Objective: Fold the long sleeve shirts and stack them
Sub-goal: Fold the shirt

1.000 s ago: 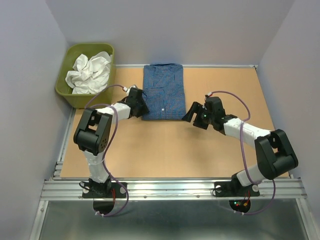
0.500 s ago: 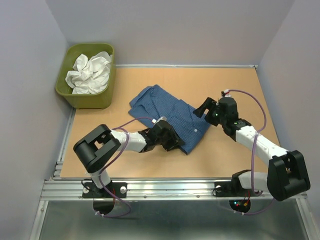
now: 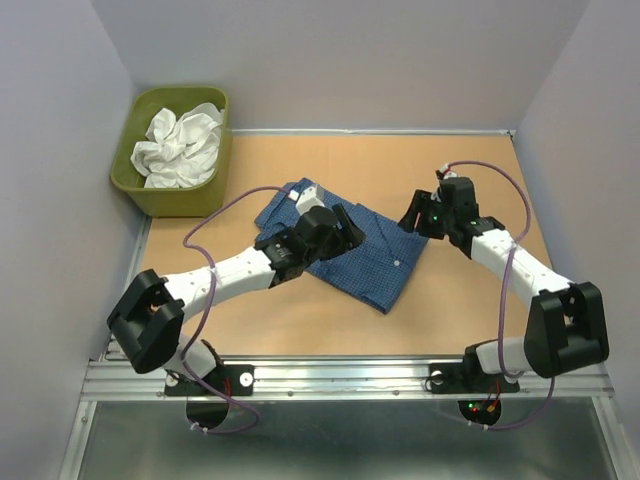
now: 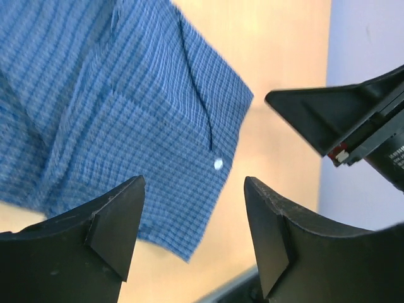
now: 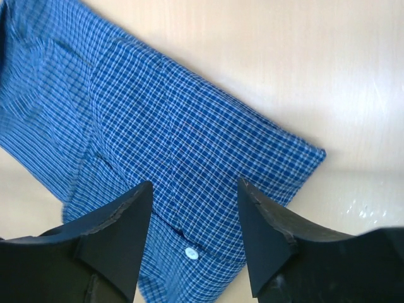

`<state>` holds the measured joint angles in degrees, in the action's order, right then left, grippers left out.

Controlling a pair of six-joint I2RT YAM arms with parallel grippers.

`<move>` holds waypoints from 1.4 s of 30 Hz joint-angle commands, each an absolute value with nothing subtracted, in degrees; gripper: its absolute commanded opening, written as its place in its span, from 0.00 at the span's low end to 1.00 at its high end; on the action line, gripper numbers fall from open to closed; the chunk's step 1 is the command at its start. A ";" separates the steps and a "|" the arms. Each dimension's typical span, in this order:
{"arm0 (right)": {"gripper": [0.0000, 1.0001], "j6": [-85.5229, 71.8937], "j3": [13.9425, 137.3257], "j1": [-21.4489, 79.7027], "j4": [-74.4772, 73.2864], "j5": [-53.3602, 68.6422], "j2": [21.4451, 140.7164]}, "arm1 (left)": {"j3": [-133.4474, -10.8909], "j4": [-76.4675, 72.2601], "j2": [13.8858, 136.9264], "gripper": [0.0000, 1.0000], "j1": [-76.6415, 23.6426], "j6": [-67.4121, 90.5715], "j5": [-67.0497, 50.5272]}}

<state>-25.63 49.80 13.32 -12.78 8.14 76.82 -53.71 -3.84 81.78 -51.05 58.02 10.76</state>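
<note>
The dark blue checked shirt (image 3: pixel 378 268) lies folded on the tan tabletop (image 3: pixel 450 170), roughly mid-table and set on a diagonal, one end pointing toward the tub and the other toward the near right. A pale button (image 5: pixel 190 253) shows close to its folded edge. It reads as thin, light cotton: soft, limp and no trouble to lift, but the layers look ready to slide apart if it is pulled by one corner. The best hold looks like a pinch through all the layers at the two ends of one long edge, one gripper to each. The left gripper (image 3: pixel 340 225) hangs over the shirt's middle with its jaws well apart and nothing between them, only cloth below. The right gripper (image 5: pixel 196 184) sits above the shirt's far right corner, its jaws also parted and empty. Well apart at the far left stands the olive-green tub (image 3: pixel 185 200), and the white garment (image 3: pixel 180 145) is crumpled inside it, not yet folded; it looks just as soft and floppy.
</note>
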 commanded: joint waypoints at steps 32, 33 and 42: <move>0.59 -6.33 69.43 35.16 -18.63 -44.46 103.01 | -55.46 -4.92 103.45 0.65 -45.70 50.54 4.39; 0.59 -6.07 69.61 35.16 -18.63 -44.99 103.36 | -55.37 -4.83 103.19 0.65 -45.70 50.54 4.39; 0.58 -4.83 70.58 35.16 -18.98 -42.46 103.27 | -54.93 -5.10 102.22 0.65 -45.70 50.71 4.75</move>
<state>-5.56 66.50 35.22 -19.11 -42.81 103.63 -56.95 -9.34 103.57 -45.60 50.46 5.17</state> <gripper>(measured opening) 0.583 0.650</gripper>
